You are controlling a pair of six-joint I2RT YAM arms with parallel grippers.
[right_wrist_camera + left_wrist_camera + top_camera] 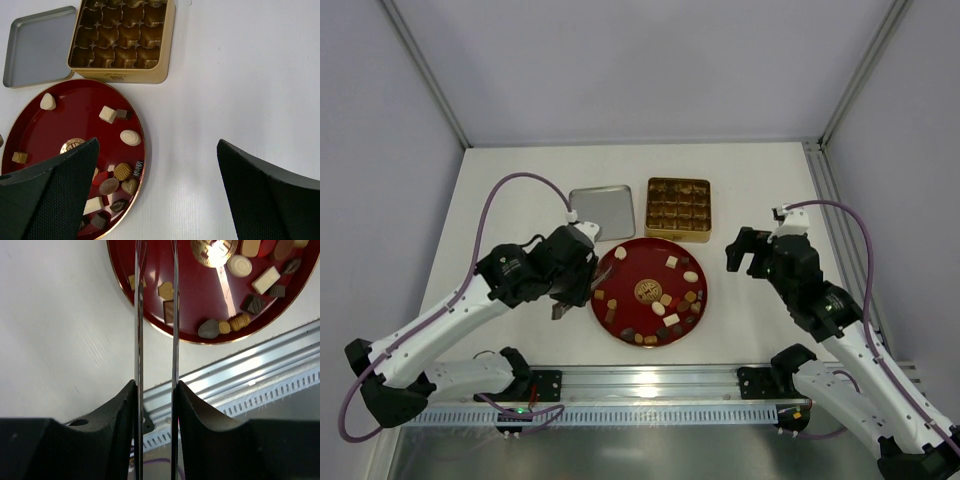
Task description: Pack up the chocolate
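Note:
Several small chocolates (672,262) in dark brown, caramel and cream lie scattered on a round red plate (632,262). My left gripper (572,290) hovers at the plate's left edge, shut on a pair of thin metal tongs (138,315). The two blades reach over the plate's rim (150,322), with a brown square chocolate (169,311) showing between them. My right gripper (745,255) hangs open over bare table right of the plate, nothing between its fingers (65,175). The gold tin (677,208) with its grid of cells stands behind the plate.
The tin's grey lid (601,213) lies flat left of the tin, behind the left gripper. A metal rail (650,385) runs along the table's near edge. In the right wrist view the plate (75,120), tin (122,35) and lid (37,45) lie to the left.

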